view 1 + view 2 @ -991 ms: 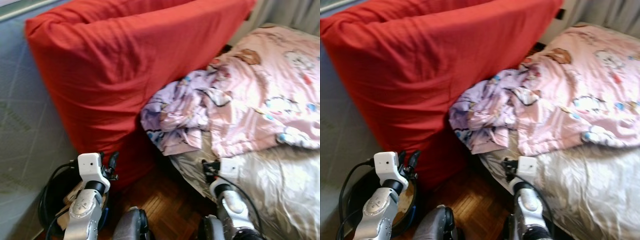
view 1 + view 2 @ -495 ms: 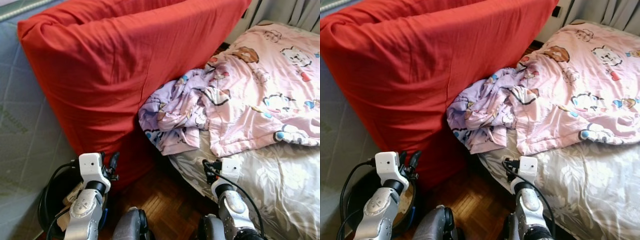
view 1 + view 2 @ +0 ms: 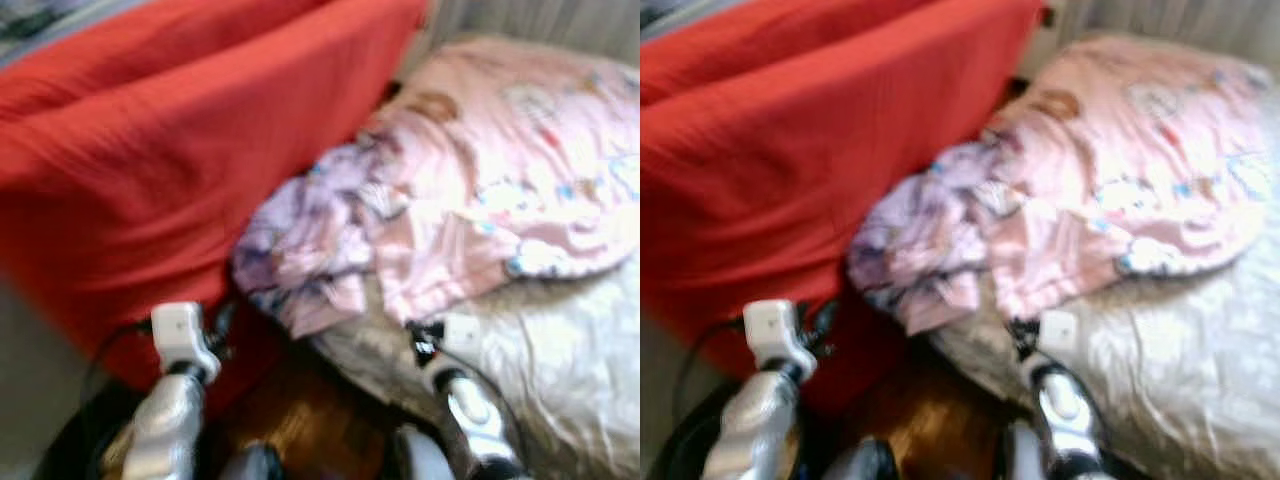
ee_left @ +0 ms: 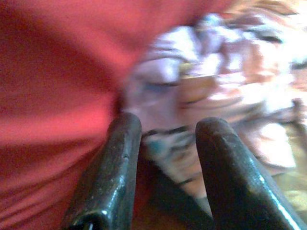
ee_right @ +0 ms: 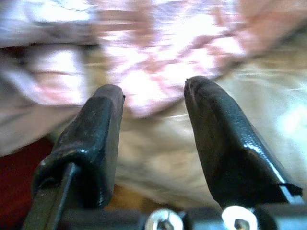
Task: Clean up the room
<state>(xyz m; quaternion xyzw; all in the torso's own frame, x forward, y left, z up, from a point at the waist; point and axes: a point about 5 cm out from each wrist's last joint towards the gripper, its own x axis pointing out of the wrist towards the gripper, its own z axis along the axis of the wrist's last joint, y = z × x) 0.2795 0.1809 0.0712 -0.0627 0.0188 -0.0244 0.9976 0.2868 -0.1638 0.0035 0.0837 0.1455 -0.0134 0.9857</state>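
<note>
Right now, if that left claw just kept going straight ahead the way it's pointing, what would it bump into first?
Probably the crumpled lilac sheet bunched against the red bedding. The left gripper, fingers open, aims at it; blur makes depth uncertain.

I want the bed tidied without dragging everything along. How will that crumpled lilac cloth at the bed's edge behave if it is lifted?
The lilac cloth lies in loose folds, so it is probably floppy and light, sagging from one pinch. It runs under the pink blanket, which may tug along. Its edge hangs off the bed, so it could slide down.
</note>
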